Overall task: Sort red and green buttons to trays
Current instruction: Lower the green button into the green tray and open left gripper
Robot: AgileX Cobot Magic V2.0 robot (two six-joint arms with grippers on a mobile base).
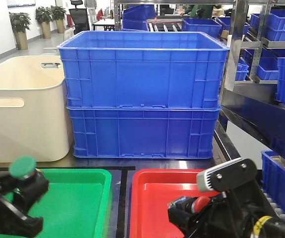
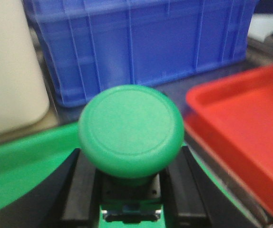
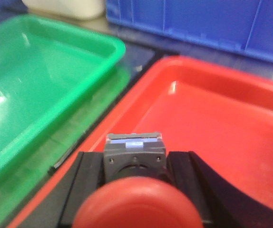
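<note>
Between its fingers the left hand (image 2: pixel 129 190) clamps the green button (image 2: pixel 131 130), poised over the green tray (image 1: pixel 78 198). Over on the right, the right hand (image 3: pixel 135 183) is clenched on a red button (image 3: pixel 136 204) above the red tray (image 3: pixel 212 118). Behind both trays stand stacked blue crates (image 1: pixel 142 94) and a cream tub (image 1: pixel 23 109).

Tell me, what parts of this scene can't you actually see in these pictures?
- Inside the stacked blue crates: front view, their own walls hide any contents.
- Inside the cream tub: its near wall hides the bottom.
- Body of the green button: left wrist view, its cap and the left gripper cover it.
- Red button: right wrist view, cap blurred and cut off by the bottom edge.
- Near ends of the green tray and red tray: the front view's bottom edge cuts them off.
</note>
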